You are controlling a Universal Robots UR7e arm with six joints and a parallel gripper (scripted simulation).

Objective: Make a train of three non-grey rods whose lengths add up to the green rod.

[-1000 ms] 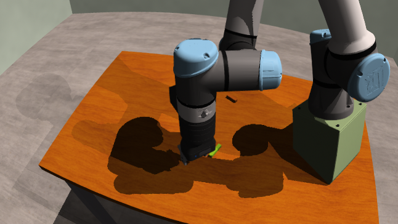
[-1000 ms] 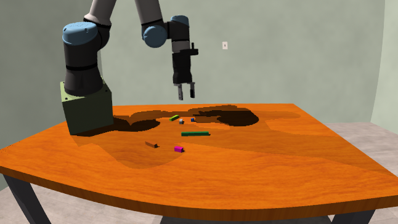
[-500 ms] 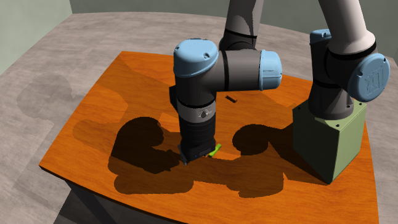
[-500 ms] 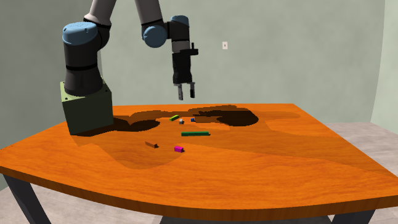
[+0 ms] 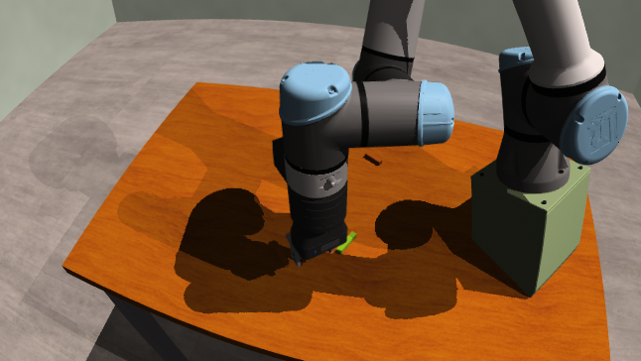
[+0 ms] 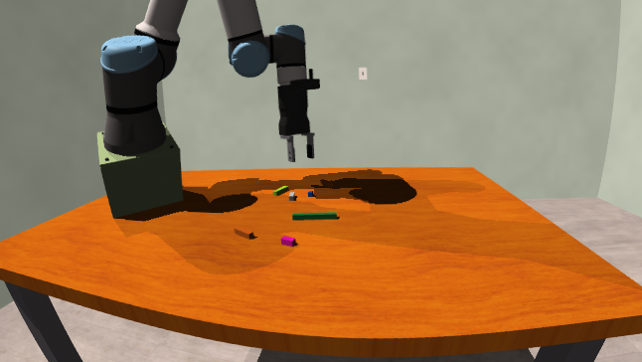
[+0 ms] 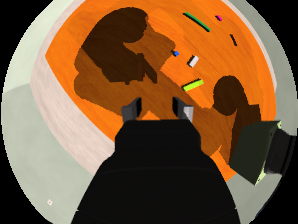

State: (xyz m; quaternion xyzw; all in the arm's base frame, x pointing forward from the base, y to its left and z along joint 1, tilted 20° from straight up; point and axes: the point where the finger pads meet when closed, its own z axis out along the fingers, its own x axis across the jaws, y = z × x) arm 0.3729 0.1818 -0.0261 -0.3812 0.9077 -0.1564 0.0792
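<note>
As the exterior view runs from left to right, the entries on the wooden table (image 5: 347,327) (image 6: 318,298) (image 7: 65,52) are these.

Green block (image 5: 566,238) (image 6: 141,184) (image 7: 245,155): 1, at the table's left, carrying the arm (image 5: 392,114) (image 6: 239,20) (image 7: 282,155), which reaches out over the table.

Orange rod (image 5: 372,159) (image 6: 243,234) (image 7: 233,40): 1, flat, slanting, in shade.

Lime rod (image 5: 346,242) (image 6: 280,190) (image 7: 193,85): 1, flat, farther back, at a slant.

Magenta rod (image 6: 288,241) (image 7: 219,18): 1, short, the nearest to the front.

Grey rod (image 6: 292,197) (image 7: 193,61): 1, near the lime rod, apart from it.

Claw (image 5: 315,257) (image 6: 301,158) (image 7: 157,103): 1, pointing down, raised well above the table; 2 fingers fully spread, nothing between them.

Blue rod (image 6: 310,194) (image 7: 176,53): 1, the smallest, near the grey rod, not touching it.

Green rod (image 6: 314,216) (image 7: 196,21): 1, the longest, flat, in front of the grey and blue rods.

Wall plate (image 6: 363,74) (image 7: 49,202): 1, pale, on the wall behind.

Rods in all: 6, each lying apart from the others, at differing angles; trains laid: 0.

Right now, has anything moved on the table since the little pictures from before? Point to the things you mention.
Nothing has visibly changed. The open gripper (image 5: 316,263) (image 6: 300,158) (image 7: 157,103) is in the same place, and the green rod (image 6: 314,216) (image 7: 196,21) and magenta rod (image 6: 288,241) (image 7: 219,18) lie where they did.
</note>
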